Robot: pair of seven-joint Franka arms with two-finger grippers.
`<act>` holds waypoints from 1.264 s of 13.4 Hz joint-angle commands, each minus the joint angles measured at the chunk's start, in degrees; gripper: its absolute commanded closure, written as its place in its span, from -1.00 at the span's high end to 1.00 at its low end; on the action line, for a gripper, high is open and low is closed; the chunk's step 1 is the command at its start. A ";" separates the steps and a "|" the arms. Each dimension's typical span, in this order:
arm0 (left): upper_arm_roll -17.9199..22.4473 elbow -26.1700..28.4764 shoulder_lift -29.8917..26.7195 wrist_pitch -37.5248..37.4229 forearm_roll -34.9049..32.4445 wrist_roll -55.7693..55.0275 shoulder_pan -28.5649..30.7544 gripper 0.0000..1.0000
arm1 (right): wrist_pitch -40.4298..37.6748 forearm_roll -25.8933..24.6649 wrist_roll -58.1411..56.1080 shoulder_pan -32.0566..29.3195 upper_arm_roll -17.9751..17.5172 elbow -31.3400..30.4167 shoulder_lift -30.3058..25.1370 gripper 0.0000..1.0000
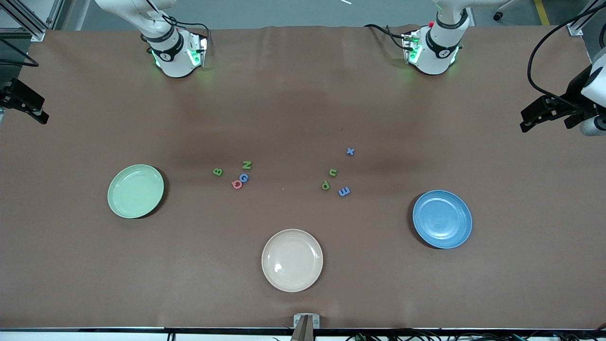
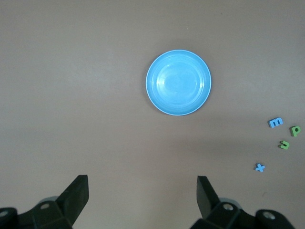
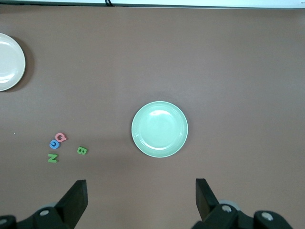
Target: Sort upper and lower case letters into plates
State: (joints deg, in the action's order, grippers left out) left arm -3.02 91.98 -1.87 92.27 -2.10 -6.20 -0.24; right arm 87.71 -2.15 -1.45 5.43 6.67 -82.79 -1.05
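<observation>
A: What does the front view give that the wrist views don't?

B: All three plates at once on the matte brown worktop [image 1: 303, 94]. The pale mint green glossy plate [image 1: 136, 191] lies toward the right arm's end. The medium blue glossy plate [image 1: 442, 219] lies toward the left arm's end. The beige cream plate [image 1: 292, 260] sits between them, nearer the front camera. All three hold nothing.

A: And the letters?

B: There are two loose clusters, farther from the camera than the plates. Toward the mint plate are a green foam B [image 1: 218, 172], a green N [image 1: 246, 165], a blue G [image 1: 244, 177] and, touching it, a pink round letter [image 1: 236, 184] I can't read. Toward the blue plate are a blue x [image 1: 350, 151], a green u [image 1: 333, 172], a green p [image 1: 325, 185] and a blue m [image 1: 344, 191].

A: The wrist views?

B: They show the fingers too. The left end effector [image 2: 141, 179] is released, its fingers wide apart, up over bare worktop beside the blue plate. The right end effector [image 3: 140, 182] is spread the same way over bare worktop beside the mint plate. Neither grasps anything.

A: The room?

B: Grey floor shows past the worktop's edge by the bases, with black cables and black mounts at both ends
</observation>
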 commanded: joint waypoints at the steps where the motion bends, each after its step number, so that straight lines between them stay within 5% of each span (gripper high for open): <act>1: -0.40 -1.01 0.29 -0.42 0.25 0.13 -0.28 1.00 | 0.10 0.21 -0.13 0.10 -0.07 -0.53 -0.71 1.00; 4: -0.93 -1.63 0.46 -0.51 0.95 0.57 -0.46 1.00 | 0.27 0.39 0.31 0.10 -0.16 -0.53 -0.18 1.00; 7: -5.57 3.88 2.22 -0.87 6.72 0.31 -0.11 1.00 | 0.45 1.97 0.57 2.73 -0.34 -0.53 3.06 1.00; 14: -17.88 17.60 4.85 16.51 7.99 -7.31 -1.07 0.99 | 5.02 6.27 0.49 9.77 -0.34 -0.44 12.47 1.00; 17: -20.00 25.60 6.61 26.79 6.94 -13.47 -4.75 0.72 | 7.55 8.02 1.27 12.31 -0.34 -2.62 16.15 1.00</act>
State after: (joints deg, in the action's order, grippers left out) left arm -22.48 112.63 4.60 113.71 5.09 -16.59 -3.06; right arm 93.45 3.87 -1.19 15.89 5.87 -83.92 13.19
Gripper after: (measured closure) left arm 0.048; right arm 0.000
